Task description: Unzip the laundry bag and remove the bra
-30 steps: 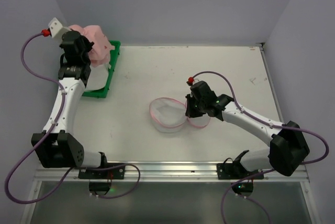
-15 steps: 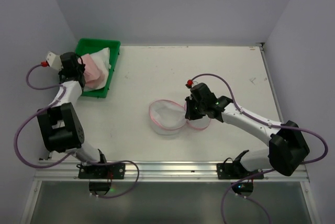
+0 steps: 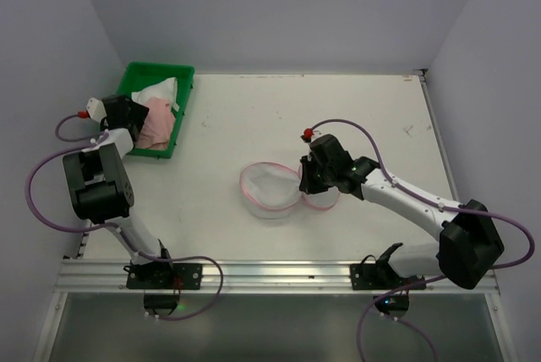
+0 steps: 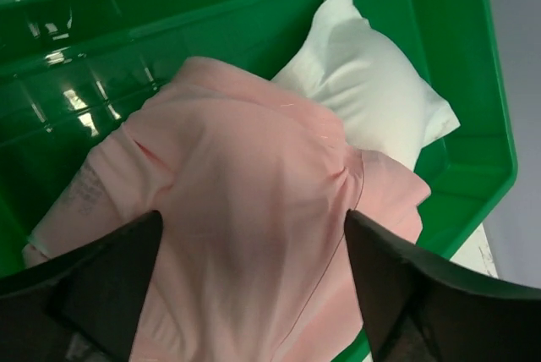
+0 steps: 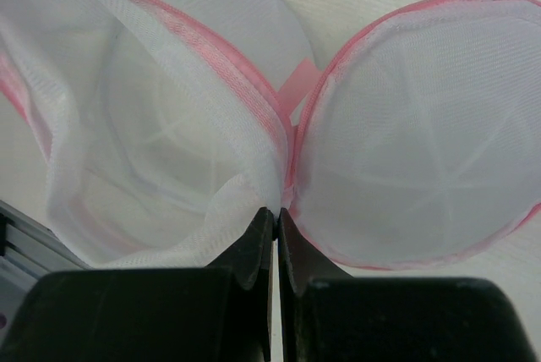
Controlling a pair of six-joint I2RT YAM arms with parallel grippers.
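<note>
The laundry bag (image 3: 269, 192) lies open near the middle of the white counter (image 3: 380, 108), a little toward the right arm's side. Its round mesh body sits on the left and its lid is flipped out flat to the right, with pink zip trim running around both rims. The right pincer (image 5: 276, 213) reaches in from the right and is clamped on the bag. Its two fingers are pressed together on the pink-edged mesh at the point where body and lid meet, so the body bulges to the left of the pincer and the lid spreads to the right. Through the translucent mesh of the lid the pale counter shows. Well apart from all this, at the far left corner, stands the green tray (image 3: 181, 101), and in it lies the pink bra (image 4: 228, 167), crumpled, partly overlapping a white padded piece (image 4: 372, 95) that rests toward the tray's far end. The left pincer (image 4: 252, 220) hangs over the tray with its fingers spread wide, one on each side of the bra as the wrist camera sees it. Nothing is gripped between them, and whether the tips touch the fabric I cannot tell. The left arm is folded back along the counter's left edge, so the bag and this pincer are far from one another.
</note>
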